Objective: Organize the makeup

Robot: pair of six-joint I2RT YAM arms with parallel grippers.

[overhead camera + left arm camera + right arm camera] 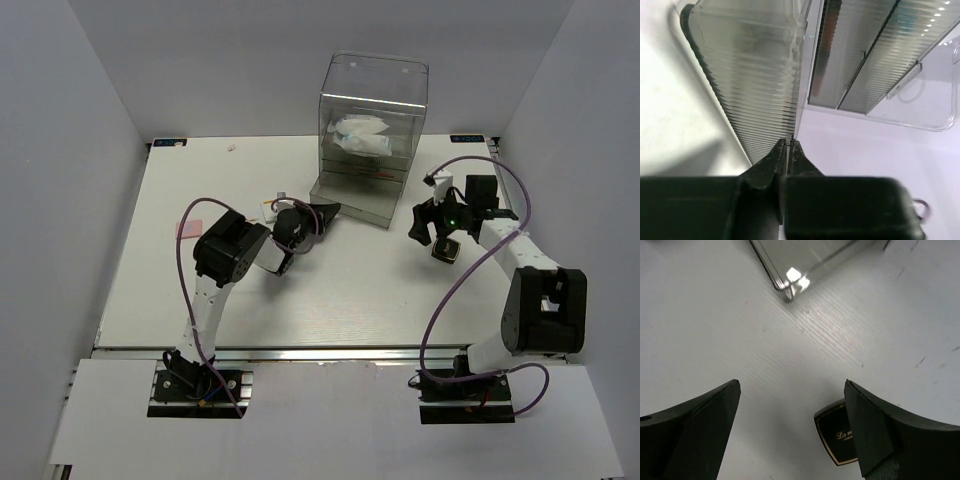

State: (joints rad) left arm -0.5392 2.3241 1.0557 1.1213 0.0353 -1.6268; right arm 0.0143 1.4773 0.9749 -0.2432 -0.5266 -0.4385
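The clear acrylic drawer box [375, 110] stands at the back centre with white-blue crinkly packets [362, 138] inside. Its bottom drawer [352, 203] is pulled out. My left gripper [322, 213] is shut on the drawer's thin clear wall; in the left wrist view the tips [790, 143] pinch that ribbed wall [755, 75]. My right gripper [432, 226] is open above the table, right of the box. The black square compact [445, 250] lies just beside it, and in the right wrist view the compact [836, 440] sits by the right finger [875, 435]. The red-and-black sticks are inside the box.
A pink square [190, 229] lies at the left of the table. A white flat square with an orange mark [271, 209] lies behind the left arm. The box's near corner [790, 287] shows in the right wrist view. White walls enclose the table.
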